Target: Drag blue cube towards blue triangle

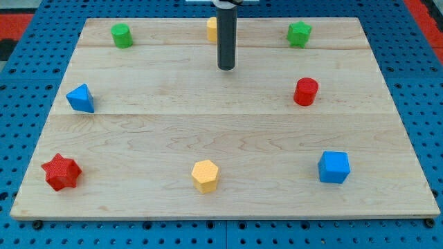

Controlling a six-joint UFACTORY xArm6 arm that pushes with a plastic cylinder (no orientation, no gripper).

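Observation:
The blue cube point(334, 167) sits near the view's bottom right of the wooden board point(159, 131). The blue triangle point(81, 98) lies at the view's left, about mid-height. My tip point(226, 68) is at the end of the dark rod near the view's top centre. It is far above and to the left of the blue cube and well to the right of the blue triangle. It touches no block.
A green cylinder point(122, 34) sits at top left and a green star point(299, 33) at top right. A yellow block point(212, 28) is partly hidden behind the rod. A red cylinder point(305, 91), red star point(61, 171) and yellow hexagon point(205, 175) also lie on the board.

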